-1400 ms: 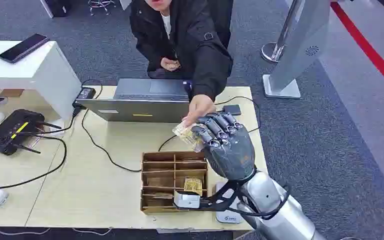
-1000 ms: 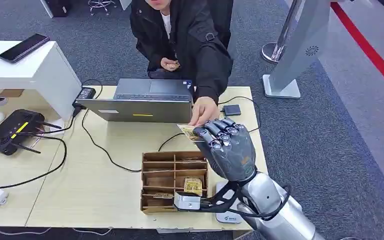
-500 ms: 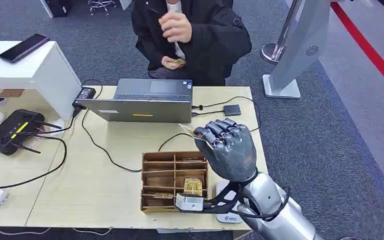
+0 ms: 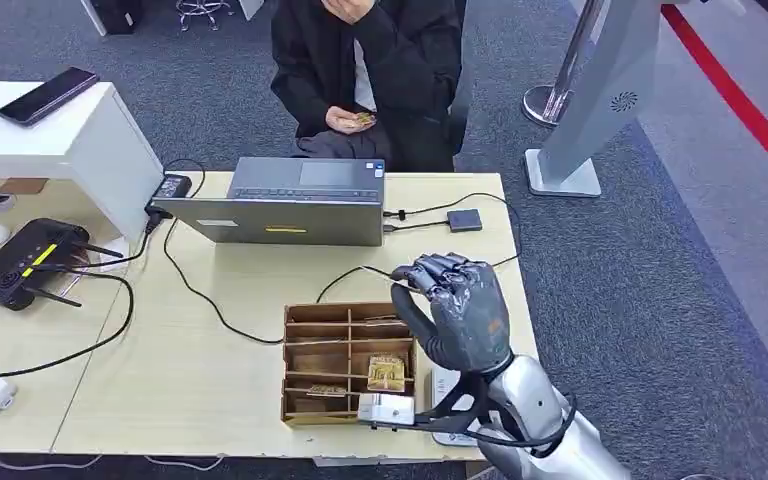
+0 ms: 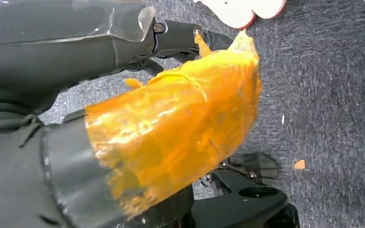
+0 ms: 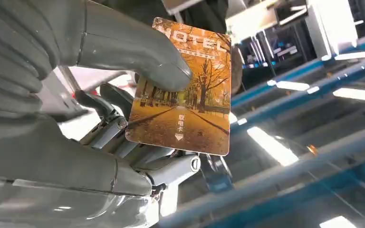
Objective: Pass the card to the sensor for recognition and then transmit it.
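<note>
Up close, the right wrist view shows the right robot hand (image 6: pixel 100 118) pinching a hotel card (image 6: pixel 183 90) printed with autumn trees, the grey thumb pressed on its face and darker fingers behind. From the head view that robot hand (image 4: pixel 455 305) hangs above the tabletop (image 4: pixel 160 360), the card hidden, beside a wooden divided box (image 4: pixel 345 365). Beyond sit a laptop (image 4: pixel 290 200) and a seated person (image 4: pixel 370 70). The left robot hand is open.
</note>
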Robot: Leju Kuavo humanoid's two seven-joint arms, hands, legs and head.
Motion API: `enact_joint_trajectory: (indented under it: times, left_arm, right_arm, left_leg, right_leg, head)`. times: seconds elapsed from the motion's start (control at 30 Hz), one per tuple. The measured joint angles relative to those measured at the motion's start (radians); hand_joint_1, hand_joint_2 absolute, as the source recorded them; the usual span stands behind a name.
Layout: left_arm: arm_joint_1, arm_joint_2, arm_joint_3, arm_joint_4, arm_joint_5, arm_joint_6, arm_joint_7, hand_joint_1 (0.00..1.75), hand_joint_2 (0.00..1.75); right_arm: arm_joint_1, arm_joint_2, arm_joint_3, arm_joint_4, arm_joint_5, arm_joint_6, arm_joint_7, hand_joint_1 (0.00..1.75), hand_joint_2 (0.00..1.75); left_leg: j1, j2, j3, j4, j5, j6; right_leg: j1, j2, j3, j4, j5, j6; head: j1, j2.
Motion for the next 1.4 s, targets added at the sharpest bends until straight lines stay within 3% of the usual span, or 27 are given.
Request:
enact_joint_trajectory:
  times: [1.4]
  left_arm:
    - [0.002,-0.008,0.000,0.000,0.079,0.019,-0.020,0.00,0.00]
  right_arm:
    - [0.285,0.013,-0.144,0.011,-0.136,0.058,0.012,1.75,1.75]
  left_leg:
    - [0.000,0.000,0.000,0.000,0.000,0.000]
  right_leg:
    - [0.000,0.000,0.000,0.000,0.000,0.000]
  head:
    - [0.000,0.000]
